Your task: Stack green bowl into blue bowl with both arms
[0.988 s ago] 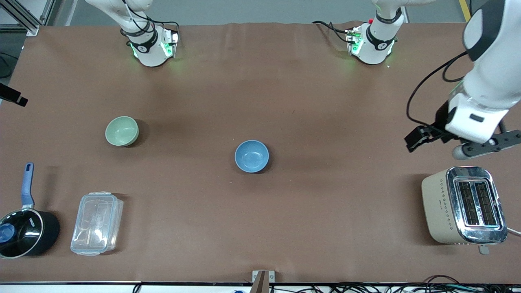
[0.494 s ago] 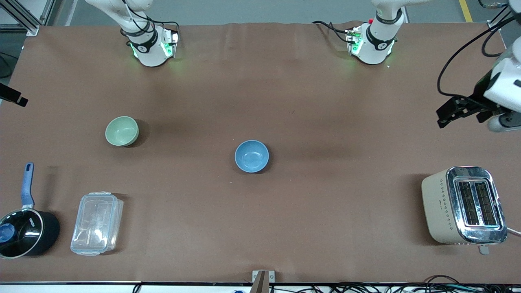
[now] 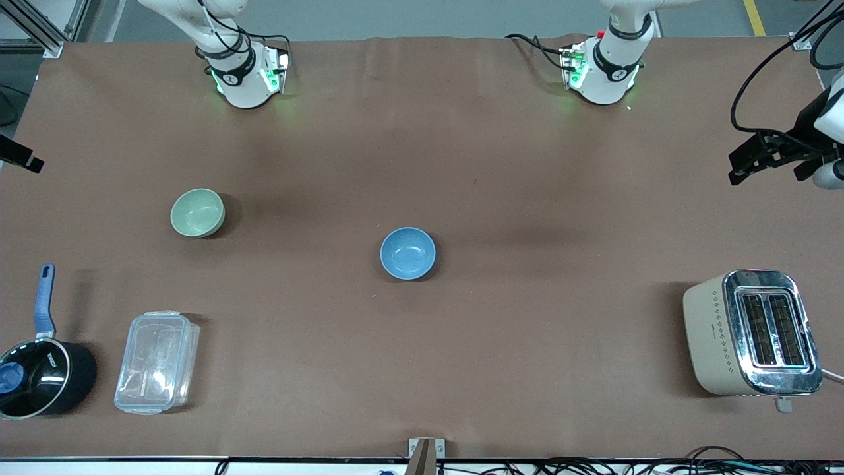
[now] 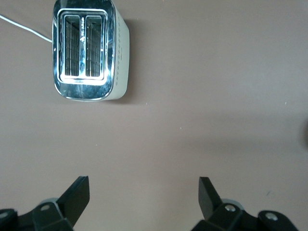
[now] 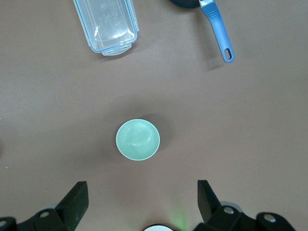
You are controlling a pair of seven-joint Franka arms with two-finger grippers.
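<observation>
The green bowl (image 3: pixel 197 212) stands upright and empty on the brown table toward the right arm's end; it also shows in the right wrist view (image 5: pixel 137 139). The blue bowl (image 3: pixel 408 253) stands upright and empty near the table's middle, apart from the green bowl. My left gripper (image 3: pixel 746 163) hangs high over the table between its base and the toaster, open and empty (image 4: pixel 143 188). My right gripper (image 5: pixel 142 192) is open and empty, high over the table between its base and the green bowl; its fingertip shows at the left edge of the front view.
A beige toaster (image 3: pixel 752 333) stands near the front camera at the left arm's end, also in the left wrist view (image 4: pixel 89 50). A clear plastic container (image 3: pixel 157 361) and a black saucepan with blue handle (image 3: pixel 36 369) stand nearer the camera than the green bowl.
My left gripper has moved away from over the spot beside the toaster, up and back toward my side of the table. The bowls have not moved.
</observation>
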